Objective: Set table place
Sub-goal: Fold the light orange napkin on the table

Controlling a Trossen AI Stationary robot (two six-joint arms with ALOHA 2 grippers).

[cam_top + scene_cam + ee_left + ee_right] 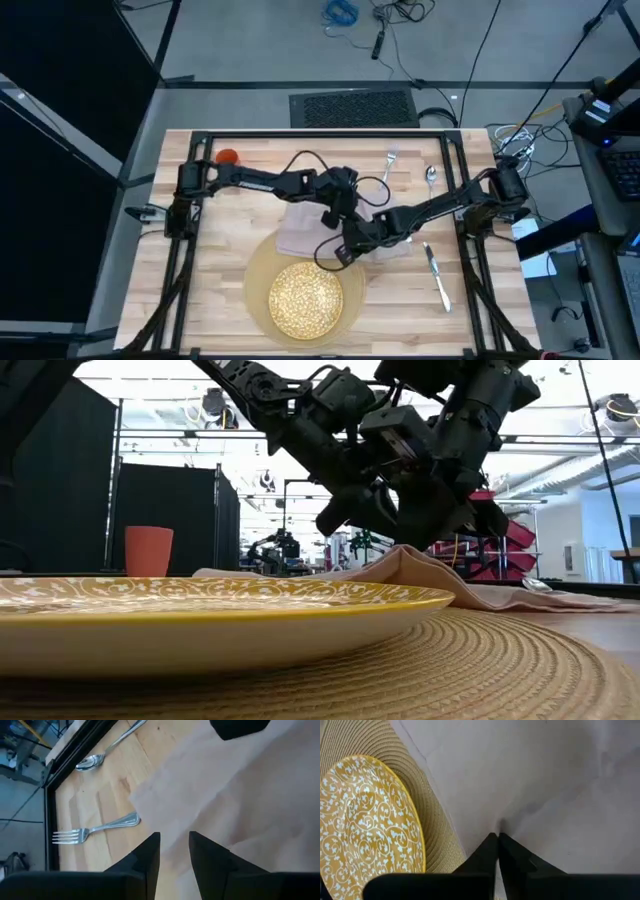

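Closest to the low camera sits the gold-patterned plate (200, 615) on the woven tan mat (480, 670), both at the near edge of the plank table (220, 275). Beyond them lies the pinkish-grey napkin (305, 225), one edge overlapping the mat, and both my grippers crowd over it. My right gripper (498, 840) has its fingers clenched on a pinch of the napkin, which rises into a small ridge close to the mat's rim. My left gripper (174, 845) hangs just above the cloth with its fingers released, a narrow gap between them. My two wrists are nearly touching there. Past the napkin, the fork (95, 831) and spoon (100, 759) lie on bare wood near the far rail; the knife (437, 275) lies to the right of the mat, and the orange cup (227, 156) stands at the far left corner.
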